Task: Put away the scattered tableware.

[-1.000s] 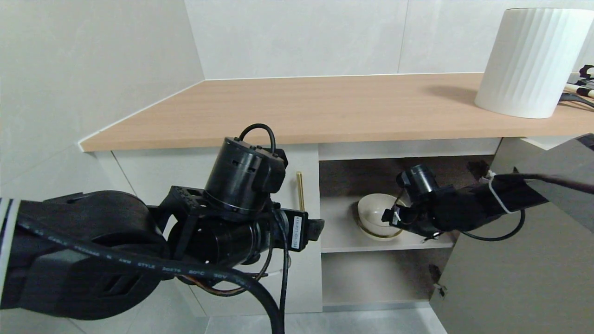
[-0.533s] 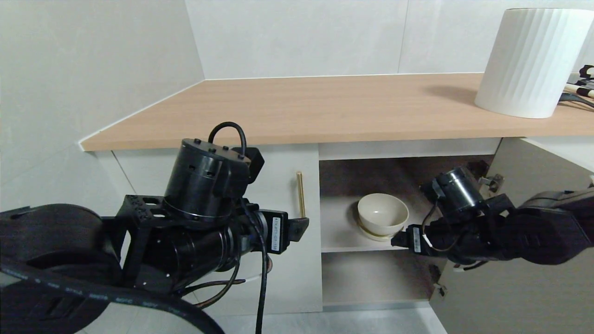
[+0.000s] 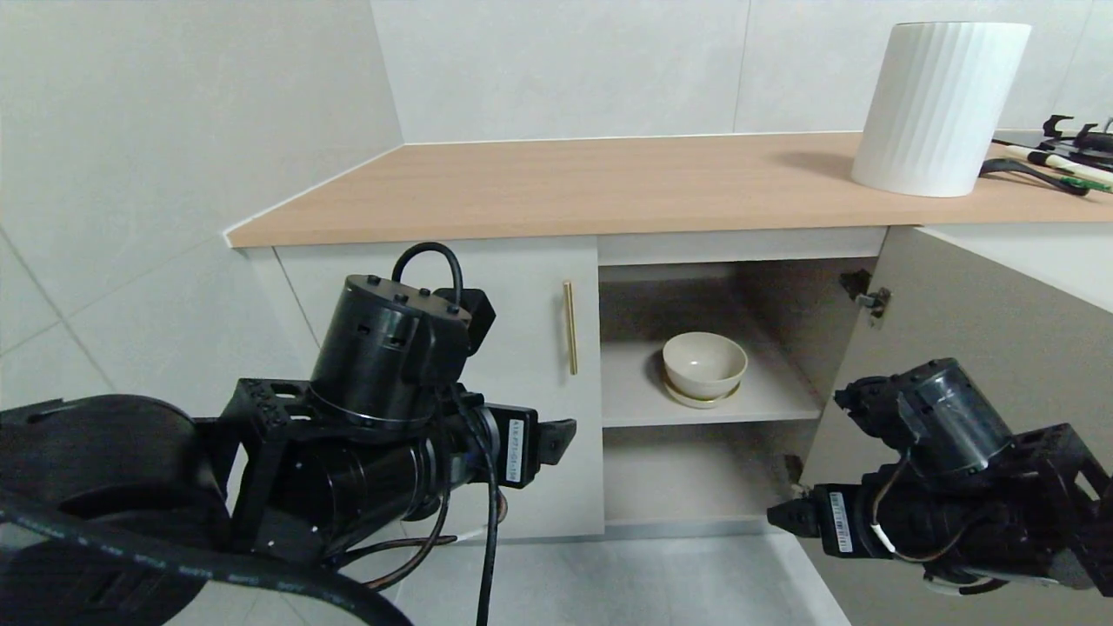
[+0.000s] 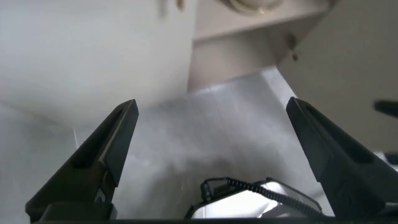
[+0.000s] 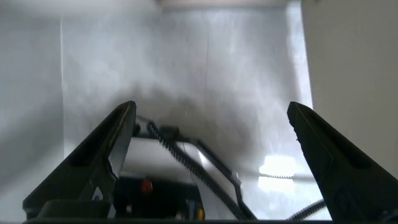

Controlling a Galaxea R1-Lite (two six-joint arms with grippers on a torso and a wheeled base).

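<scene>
Bowl (image 3: 704, 365): cream, upright, seated on a saucer (image 3: 698, 401) on the middle shelf (image 3: 765, 404) of the open cabinet under the table (image 3: 565, 183). Nothing touches it.

Change, right arm: one second back the right gripper (image 5: 211, 158) sits at the bowl's side inside the cabinet. Half a second back it is at the shelf edge. Now it hangs low outside, near the foot of the open door (image 3: 956, 348), well apart from the bowl. Its fingers (image 5: 106, 162) are spread wide and carry nothing.

Change, left arm: the left gripper (image 4: 214, 149) drops back early in that second and then keeps its place before the closed door (image 3: 487, 348), near the brass handle (image 3: 569, 326). Its fingers (image 4: 106, 155) are spread wide and empty.

Change, view: the head camera shifts too. The bowl keeps its spot on the shelf.

Reading: the bowl appears released and stowed, so this item looks done.

Outstanding: dark-handled utensils (image 3: 1043, 161) lie at the table's far right beside a white ribbed container (image 3: 939, 109). Whether they count as tableware cannot be told. The cabinet door is not yet shut.
</scene>
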